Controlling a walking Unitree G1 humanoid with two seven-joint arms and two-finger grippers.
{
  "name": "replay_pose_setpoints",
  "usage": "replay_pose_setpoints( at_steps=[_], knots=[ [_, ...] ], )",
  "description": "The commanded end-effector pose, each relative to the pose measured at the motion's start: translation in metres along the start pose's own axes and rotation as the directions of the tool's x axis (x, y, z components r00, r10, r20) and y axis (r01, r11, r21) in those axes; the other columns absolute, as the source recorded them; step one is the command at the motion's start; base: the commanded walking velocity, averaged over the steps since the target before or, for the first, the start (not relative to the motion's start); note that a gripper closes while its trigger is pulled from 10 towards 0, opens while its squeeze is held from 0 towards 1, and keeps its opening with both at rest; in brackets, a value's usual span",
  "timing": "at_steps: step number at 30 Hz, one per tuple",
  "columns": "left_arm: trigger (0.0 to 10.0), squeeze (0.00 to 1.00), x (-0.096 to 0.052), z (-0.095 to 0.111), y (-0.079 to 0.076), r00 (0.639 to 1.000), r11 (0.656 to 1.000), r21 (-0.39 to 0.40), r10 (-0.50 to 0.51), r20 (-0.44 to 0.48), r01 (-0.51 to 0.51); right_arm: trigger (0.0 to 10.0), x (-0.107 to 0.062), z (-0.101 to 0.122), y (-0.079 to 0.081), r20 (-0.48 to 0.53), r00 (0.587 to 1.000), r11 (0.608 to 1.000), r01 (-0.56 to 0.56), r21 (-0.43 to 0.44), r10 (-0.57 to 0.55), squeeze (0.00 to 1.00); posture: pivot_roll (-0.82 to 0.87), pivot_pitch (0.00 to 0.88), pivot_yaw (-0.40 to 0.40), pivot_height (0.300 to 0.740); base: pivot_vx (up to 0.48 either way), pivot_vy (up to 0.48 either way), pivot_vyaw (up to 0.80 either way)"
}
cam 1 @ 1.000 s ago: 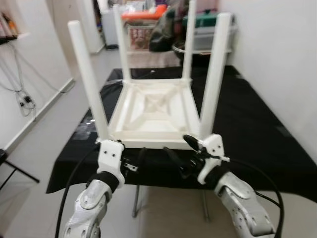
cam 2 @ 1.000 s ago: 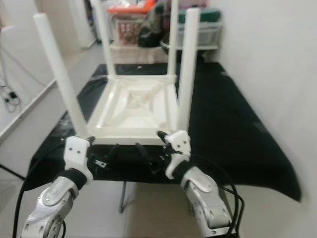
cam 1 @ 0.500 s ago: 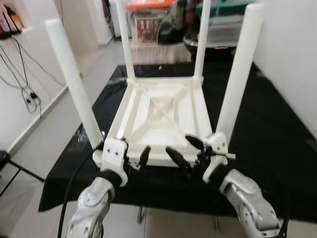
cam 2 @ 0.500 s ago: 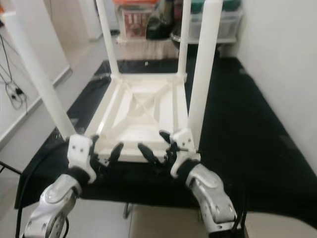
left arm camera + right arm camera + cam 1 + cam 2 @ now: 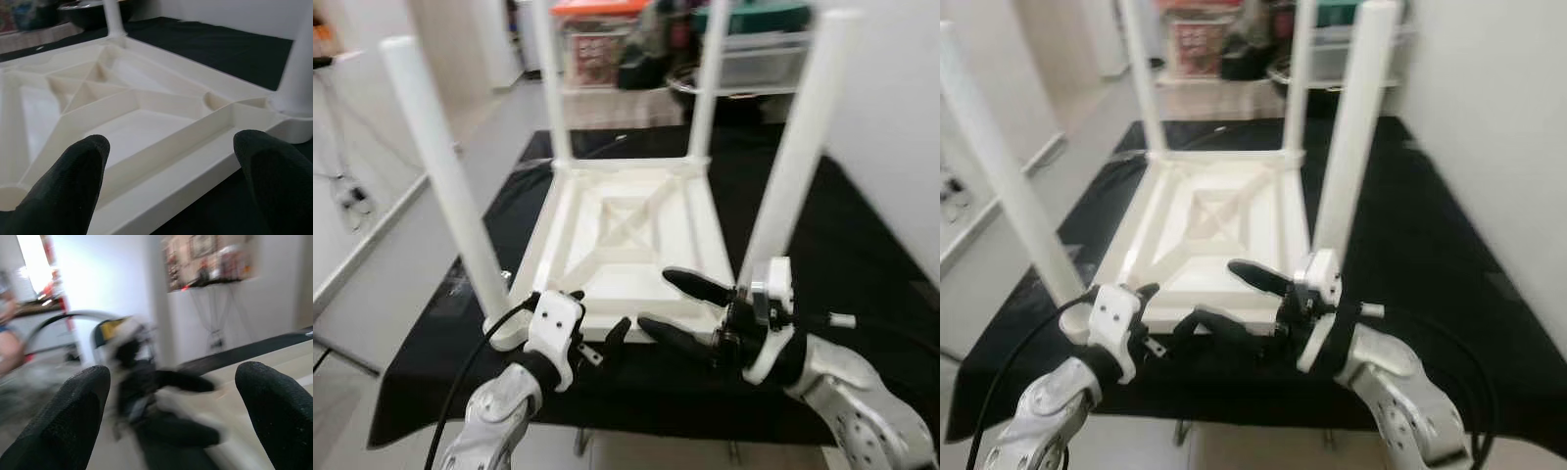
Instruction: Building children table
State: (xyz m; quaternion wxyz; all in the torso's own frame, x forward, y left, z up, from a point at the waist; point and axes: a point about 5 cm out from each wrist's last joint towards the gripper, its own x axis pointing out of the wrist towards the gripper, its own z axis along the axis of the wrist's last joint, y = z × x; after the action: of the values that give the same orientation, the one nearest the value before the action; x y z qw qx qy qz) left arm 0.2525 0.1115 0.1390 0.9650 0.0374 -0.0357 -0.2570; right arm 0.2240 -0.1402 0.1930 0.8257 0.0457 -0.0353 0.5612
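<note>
Lying upside down on the black-covered surface (image 5: 862, 264), the white children's table (image 5: 625, 233) is seen with its ribbed underside facing up and its four round legs pointing upward. Two legs are set at the far corners, and the near-left leg (image 5: 445, 186) and near-right leg (image 5: 795, 157) rise at the corners closest to the robot. An X-shaped rib pattern is visible in the middle of the underside.

The left gripper (image 5: 597, 338) is held just at the near edge of the tabletop, beside the base of the near-left leg; its fingers (image 5: 68, 191) are spread apart, with the near rim of the tabletop seen between them in the left wrist view. Contact with the rim cannot be confirmed. The right gripper (image 5: 671, 308) is turned sideways toward the robot's left, above the near edge of the tabletop and close to the base of the near-right leg; its fingers (image 5: 274, 411) are likewise parted and nothing is held between them.

Beyond the surface, storage boxes (image 5: 607, 44) and other blurred household items are seen against the far wall, and pale floor (image 5: 382, 264) is visible on the left.
</note>
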Motion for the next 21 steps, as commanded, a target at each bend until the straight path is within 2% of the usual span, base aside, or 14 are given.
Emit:
replay_pose_setpoints(
  at_steps=[1, 3, 6, 7, 9, 11, 13, 14, 17, 20, 21],
  knots=[
    [10.0, 0.00, -0.002, 0.000, 0.002, 1.000, 1.000, 0.013, -0.005, 0.000, 0.005, 10.0, 0.004, 0.006, 0.011, 0.013, 0.996, 0.996, -0.086, 0.000, 0.086, 0.00, -0.05, 0.033, 0.018, 0.740, 0.000, 0.000, -0.48],
    [10.0, 0.00, -0.002, 0.000, 0.003, 1.000, 1.000, 0.015, -0.008, 0.000, 0.008, 10.0, -0.002, 0.011, 0.015, 0.000, 0.992, 0.992, -0.127, -0.010, 0.127, 0.00, -0.05, 0.032, 0.024, 0.740, 0.000, 0.000, 0.00],
    [10.0, 0.00, -0.002, 0.000, 0.003, 1.000, 1.000, 0.016, -0.008, -0.001, 0.008, 10.0, -0.004, 0.015, 0.014, -0.001, 0.992, 0.992, -0.123, -0.026, 0.123, 0.00, -0.05, 0.032, 0.025, 0.740, 0.000, 0.000, 0.00],
    [10.0, 0.00, -0.002, 0.000, 0.003, 1.000, 1.000, 0.017, -0.010, -0.001, 0.010, 10.0, -0.009, 0.023, 0.009, 0.011, 0.996, 0.995, -0.086, -0.053, 0.087, 0.00, -0.05, 0.032, 0.024, 0.740, 0.000, 0.000, 0.00],
    [10.0, 0.00, -0.002, 0.000, 0.004, 1.000, 1.000, 0.016, -0.011, 0.000, 0.011, 10.0, -0.024, 0.047, -0.015, 0.089, 0.992, 0.986, 0.099, -0.134, -0.087, 0.00, -0.06, 0.035, 0.025, 0.740, 0.000, 0.000, 0.00],
    [10.0, 0.00, -0.002, 0.000, 0.004, 1.000, 1.000, 0.016, -0.011, 0.000, 0.011, 10.0, -0.024, 0.047, -0.015, 0.089, 0.992, 0.986, 0.099, -0.134, -0.087, 0.00, -0.06, 0.035, 0.025, 0.740, 0.000, 0.000, 0.00],
    [10.0, 0.00, -0.002, 0.000, 0.005, 1.000, 1.000, 0.014, -0.012, 0.000, 0.012, 10.0, -0.039, 0.071, -0.024, 0.188, 0.968, 0.968, 0.199, -0.153, -0.169, 0.00, -0.06, 0.038, 0.026, 0.740, 0.000, 0.000, 0.00],
    [10.0, 0.00, -0.002, 0.000, 0.005, 1.000, 1.000, 0.014, -0.012, 0.000, 0.012, 10.0, -0.039, 0.071, -0.024, 0.188, 0.968, 0.968, 0.199, -0.153, -0.169, 0.00, -0.06, 0.038, 0.026, 0.740, 0.000, 0.000, 0.00],
    [10.0, 0.00, -0.002, 0.001, 0.005, 1.000, 1.000, 0.012, -0.012, 0.003, 0.012, 10.0, -0.055, 0.097, -0.022, 0.307, 0.937, 0.962, 0.222, -0.159, -0.166, 0.00, -0.06, 0.042, 0.026, 0.740, 0.000, 0.000, 0.00],
    [10.0, 0.00, -0.002, 0.001, 0.005, 1.000, 1.000, 0.011, -0.011, 0.003, 0.011, 10.0, -0.058, 0.105, -0.020, 0.347, 0.926, 0.962, 0.217, -0.165, -0.150, 0.00, -0.06, 0.043, 0.028, 0.740, 0.000, 0.000, 0.00],
    [10.0, 0.00, -0.002, 0.001, 0.004, 1.000, 1.000, 0.011, -0.012, 0.004, 0.012, 10.0, -0.061, 0.114, -0.018, 0.393, 0.909, 0.960, 0.218, -0.174, -0.135, 0.00, -0.06, 0.043, 0.028, 0.740, 0.000, 0.000, 0.00]
  ],
)
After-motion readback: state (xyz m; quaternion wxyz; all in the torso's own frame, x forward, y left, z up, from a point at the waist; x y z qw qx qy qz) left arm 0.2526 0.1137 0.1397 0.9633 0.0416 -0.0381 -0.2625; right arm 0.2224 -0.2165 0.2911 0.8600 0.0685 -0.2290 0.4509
